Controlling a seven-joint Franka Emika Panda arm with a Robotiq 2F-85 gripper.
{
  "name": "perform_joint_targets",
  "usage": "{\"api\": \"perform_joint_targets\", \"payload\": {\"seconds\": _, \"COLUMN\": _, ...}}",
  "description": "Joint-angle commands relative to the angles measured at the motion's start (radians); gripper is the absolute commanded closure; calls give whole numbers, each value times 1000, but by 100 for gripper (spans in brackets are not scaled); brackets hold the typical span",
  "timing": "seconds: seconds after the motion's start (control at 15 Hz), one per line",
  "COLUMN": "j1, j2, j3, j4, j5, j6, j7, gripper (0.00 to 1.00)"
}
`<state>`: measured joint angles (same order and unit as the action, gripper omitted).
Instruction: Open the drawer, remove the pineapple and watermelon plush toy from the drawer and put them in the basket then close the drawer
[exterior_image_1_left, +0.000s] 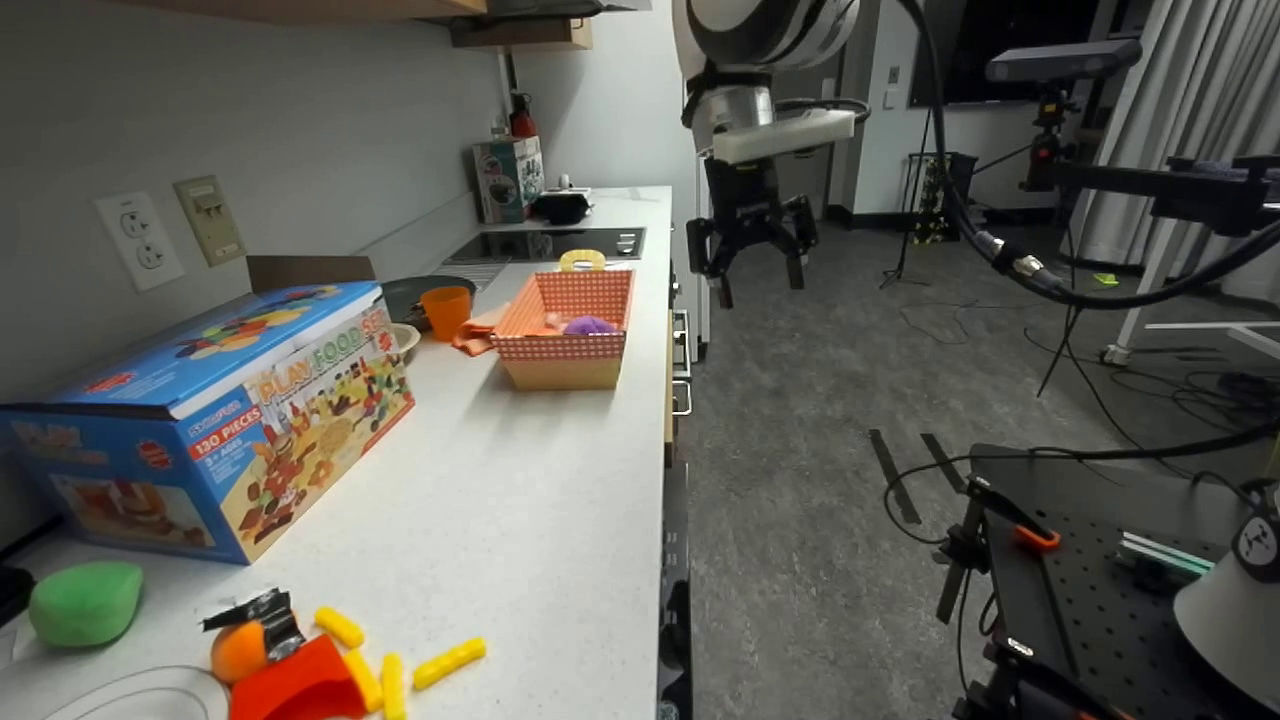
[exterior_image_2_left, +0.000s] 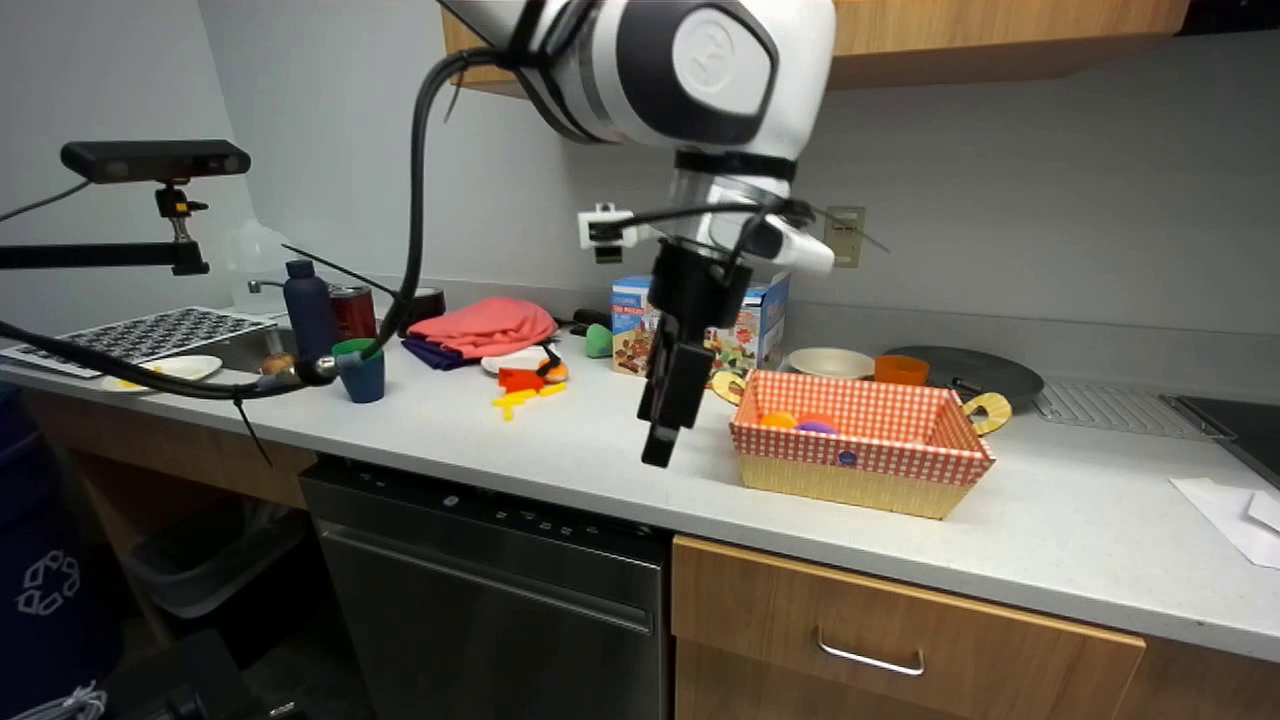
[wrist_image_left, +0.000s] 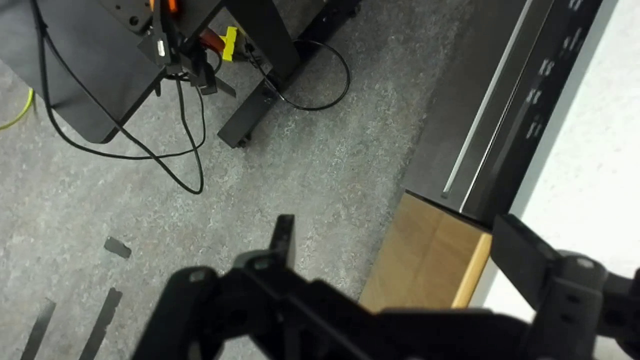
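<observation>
Basket (exterior_image_2_left: 850, 488), purple and orange items (exterior_image_2_left: 817, 427) inside

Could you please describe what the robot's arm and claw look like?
The arm is white and rounded, with dark panels, a faint emblem, a silvery wrist section and a white block mounted there. A black cable is strapped to the arm. The claw is black and angular, with two jointed fingers ending in narrow tips.

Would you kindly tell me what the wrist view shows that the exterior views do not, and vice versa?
Only the wrist view shows the yellow piece near a black leg.

Only the exterior views show the checked basket, the play-food box and a silver drawer handle.

All share the hand, the white counter and the wooden drawer front.
</observation>
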<state>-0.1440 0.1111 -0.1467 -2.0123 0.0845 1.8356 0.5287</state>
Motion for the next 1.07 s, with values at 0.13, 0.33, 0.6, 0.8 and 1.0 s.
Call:
{"api": "perform_joint_targets", "payload": {"seconds": 0.13, "j1": -64, "j2": 223, "j3": -67, "j4": 112, "j5": 176, "j6": 173, "j7": 27, "gripper": 0}}
{"api": "perform_joint_targets", "payload": {"seconds": 0.33, "j1": -62, "j2": 232, "j3": -86, "j4": 101, "j5": 220, "j6": 327, "j7": 82, "gripper": 0}}
{"api": "perform_joint_targets", "payload": {"seconds": 0.6, "j1": -62, "j2": 235, "j3": -88, "j4": 90, "j5": 198, "j6": 321, "j7": 64, "gripper": 0}}
{"api": "perform_joint_targets", "payload": {"seconds": 0.8, "j1": -62, "j2": 252, "j3": -96, "j4": 94, "j5": 190, "j6": 351, "j7": 85, "gripper": 0}}
{"api": "perform_joint_targets", "payload": {"seconds": 1.0, "j1": -68, "j2": 318, "j3": -125, "j4": 89, "j5": 168, "j6": 441, "j7": 122, "gripper": 0}}
